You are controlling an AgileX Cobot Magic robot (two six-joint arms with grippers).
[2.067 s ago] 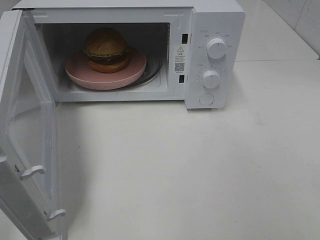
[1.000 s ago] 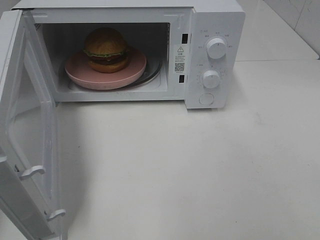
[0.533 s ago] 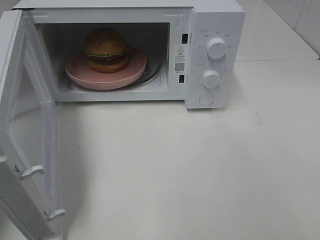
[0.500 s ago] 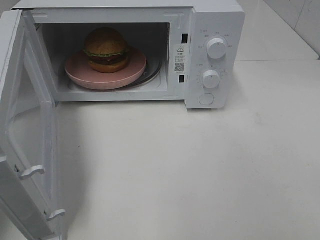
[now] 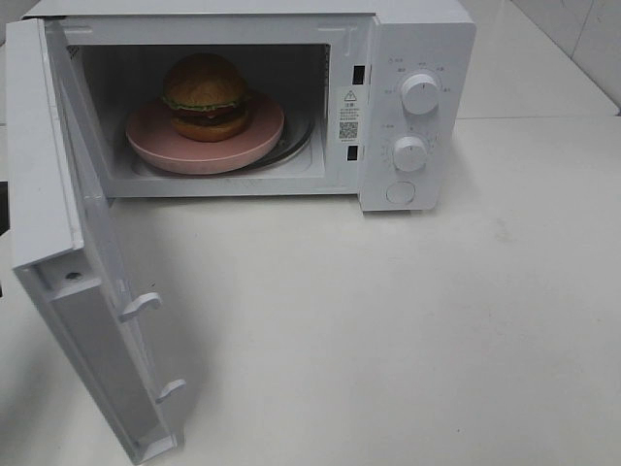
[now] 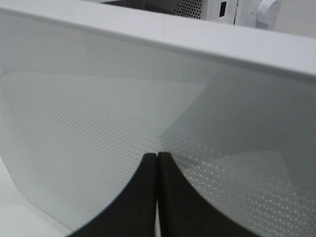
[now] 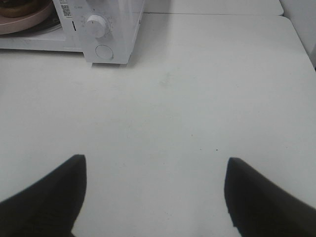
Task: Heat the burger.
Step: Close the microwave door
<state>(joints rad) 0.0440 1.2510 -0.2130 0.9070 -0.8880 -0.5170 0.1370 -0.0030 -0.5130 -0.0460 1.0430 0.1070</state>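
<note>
- L gripper (image 6: 157,157): jaws pinched together, nothing between them; tips right up against outer face of the door (image 6: 148,79) of the microwave (image 6: 215,12); can't tell if actually touching
- R gripper (image 7: 154,159): jaws wide, holding nothing; hangs over bare table (image 7: 197,98); microwave ahead of it, well apart
- burger (image 5: 204,95): sits on pink plate (image 5: 155,155) inside the microwave; on far side of the door from L gripper; ahead of R gripper, off toward its L side, well apart
- door in high view: stands at an angle, approx. half swung; inside open to view; latch hooks (image 5: 143,305) clear of the body
- progress, my read: loading done (burger + plate are in); closing the door is the step in hand; L gripper looks placed to push it
- left to do: push door till it latches; then set knobs (image 5: 420,94); nothing is on either knob now; R gripper is the nearer one for that job
- risk, my guess: closed tips could slide on the smooth door face; a door not fully latched prob. means no heating
</note>
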